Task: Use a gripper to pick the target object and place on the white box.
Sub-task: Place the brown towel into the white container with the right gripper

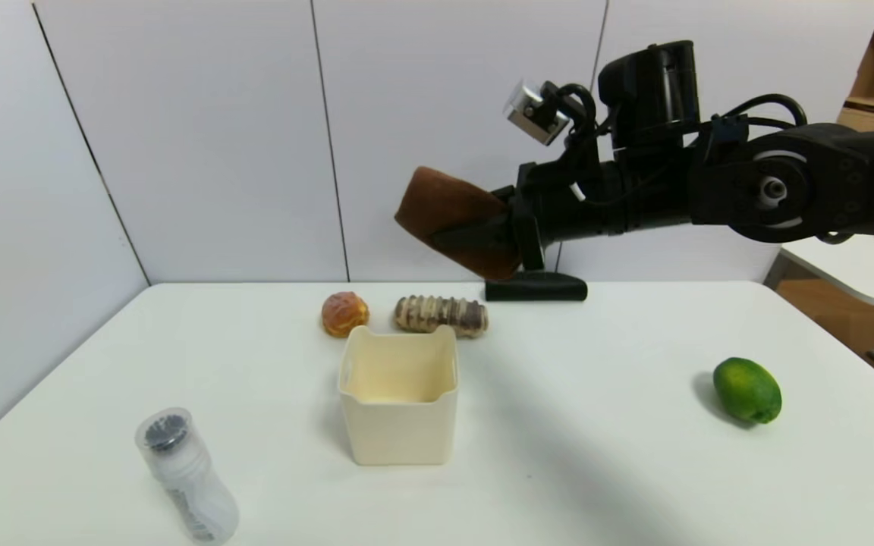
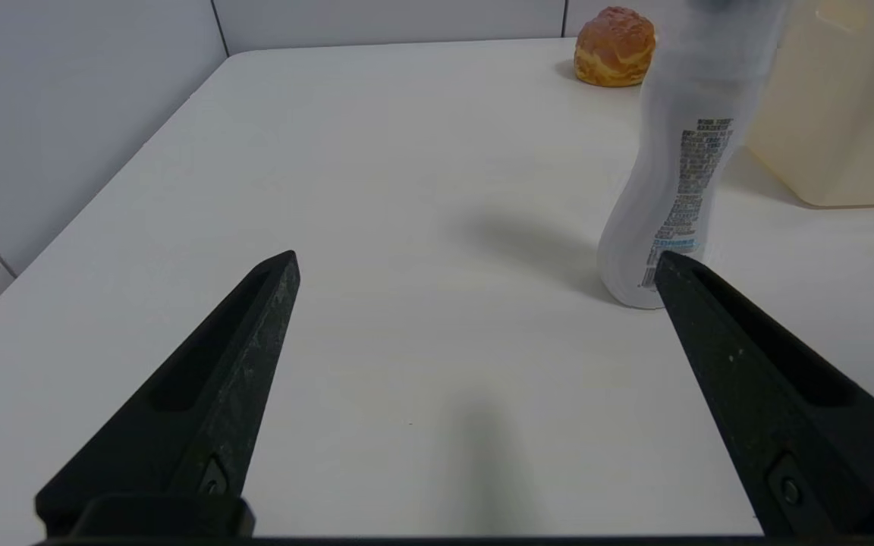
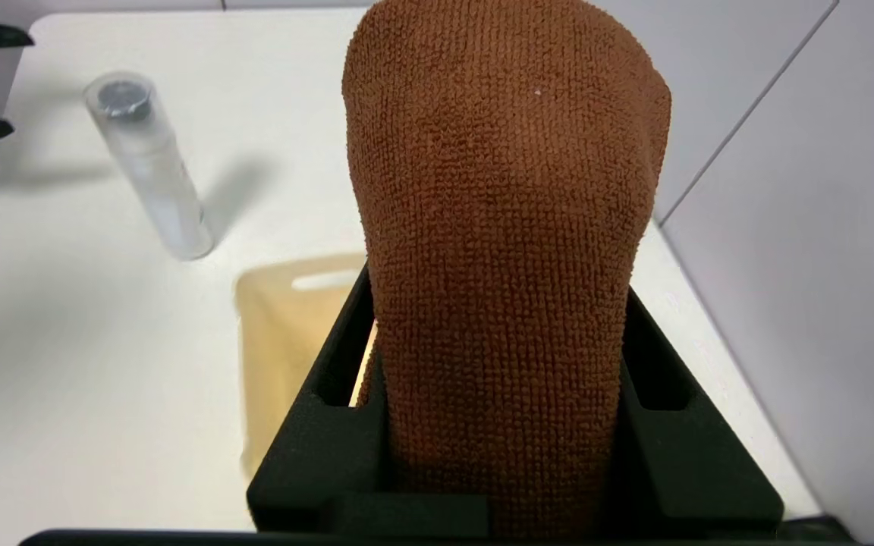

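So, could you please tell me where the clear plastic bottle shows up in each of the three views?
Head view: the clear plastic bottle stands at the table's near left, left of the white box.
Left wrist view: the bottle stands just beyond one finger of the open left gripper.
Right wrist view: the bottle stands beyond the box.
Shared landmark: the white box.

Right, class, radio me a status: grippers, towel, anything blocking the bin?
Right gripper shut on brown towel, held high above the table. Left gripper open, low beside clear bottle. White bin open, nothing across it.
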